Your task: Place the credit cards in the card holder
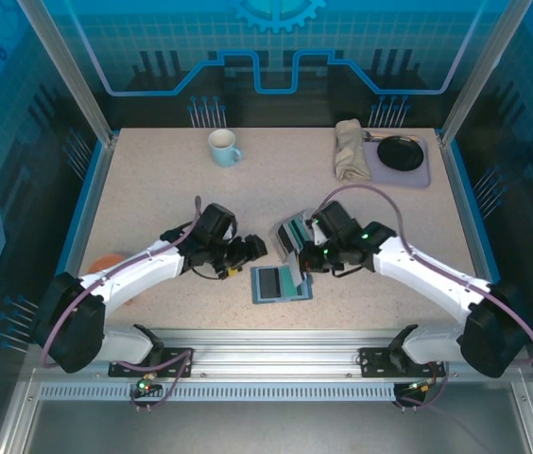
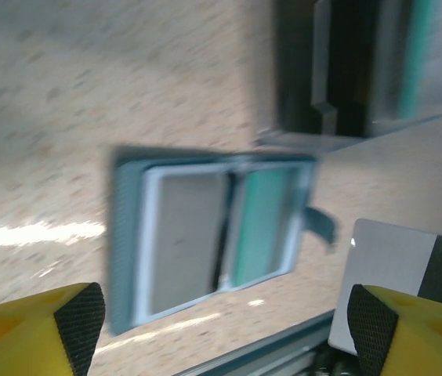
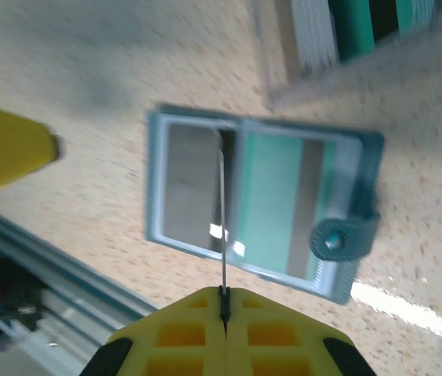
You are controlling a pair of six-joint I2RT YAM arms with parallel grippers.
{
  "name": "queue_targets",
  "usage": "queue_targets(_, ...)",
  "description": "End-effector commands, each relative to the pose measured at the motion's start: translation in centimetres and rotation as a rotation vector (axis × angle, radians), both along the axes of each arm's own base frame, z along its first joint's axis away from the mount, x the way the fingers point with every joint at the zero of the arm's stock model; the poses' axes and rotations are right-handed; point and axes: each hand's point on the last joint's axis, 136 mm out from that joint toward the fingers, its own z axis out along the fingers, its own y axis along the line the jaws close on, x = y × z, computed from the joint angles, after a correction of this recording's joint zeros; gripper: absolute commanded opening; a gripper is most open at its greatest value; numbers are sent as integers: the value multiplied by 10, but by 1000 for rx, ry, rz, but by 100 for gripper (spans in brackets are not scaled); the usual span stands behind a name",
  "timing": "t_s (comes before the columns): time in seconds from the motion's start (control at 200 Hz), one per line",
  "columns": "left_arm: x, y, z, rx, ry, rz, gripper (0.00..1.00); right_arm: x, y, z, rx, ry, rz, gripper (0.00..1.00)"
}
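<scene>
Pinching one credit card [image 3: 222, 219] edge-on in the fully closed right gripper [image 3: 223, 312], hovered over the card holder [image 3: 153, 188], open flat on the table [image 1: 153, 189] near the rail [image 1: 276, 339]. Held left gripper [image 1: 255, 249] wide, empty, beside it. Probably needed tilting toward the grey slot [image 3: 190, 180], sliding shallow.
</scene>
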Motion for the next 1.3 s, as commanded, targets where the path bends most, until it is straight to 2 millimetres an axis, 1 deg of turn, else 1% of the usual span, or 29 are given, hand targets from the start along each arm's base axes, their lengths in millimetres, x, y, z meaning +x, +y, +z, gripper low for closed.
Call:
queue_targets(0.0, -25, 20, -19, 135, 48, -21, 85, -5, -16, -27, -125, 19, -63, 3)
queue_targets(0.06, -29, 18, -24, 143, 58, -33, 86, -5, -15, -30, -131, 21, -70, 3)
queue_targets(0.065, -29, 17, -24, 144, 58, -34, 86, -9, -19, -37, -147, 35, -71, 3)
queue_targets(0.1, -30, 16, -25, 148, 63, -37, 87, -11, -25, -42, -178, 38, -82, 3)
queue_targets(0.18, -31, 13, -28, 159, 59, -54, 87, -9, -37, -43, -228, 20, -100, 3)
queue_targets(0.255, -31, 9, -29, 161, 59, -65, 86, -7, -42, -42, -244, 7, -104, 4)
queue_targets(0.335, -31, 6, -32, 161, 67, -78, 84, -7, -40, -45, -216, 16, -99, 4)
queue_targets(0.47, -33, 0, -38, 151, 82, -92, 76, -6, -29, -51, -139, 26, -82, 4)
queue_targets(0.605, -33, -4, -45, 143, 91, -99, 70, -7, -29, -60, -125, 49, -85, 4)
queue_targets(0.765, -32, -7, -56, 146, 109, -106, 64, -7, -26, -62, -98, 52, -66, 4)
queue_targets(0.9, -32, -9, -67, 156, 129, -115, 60, -7, -32, -69, -131, 62, -66, 4)
queue_targets(0.965, -33, -9, -72, 161, 140, -119, 56, -9, -37, -73, -159, 62, -60, 4)
queue_targets(1.04, -34, -10, -76, 167, 148, -123, 52, -9, -37, -77, -137, 68, -54, 4)
queue_targets(1.18, -35, -10, -82, 182, 156, -132, 46, -8, -28, -76, -5, 80, -71, 4)
queue_targets(1.295, -36, -9, -85, 189, 162, -131, 43, -3, -24, -63, 89, 63, -96, 5)
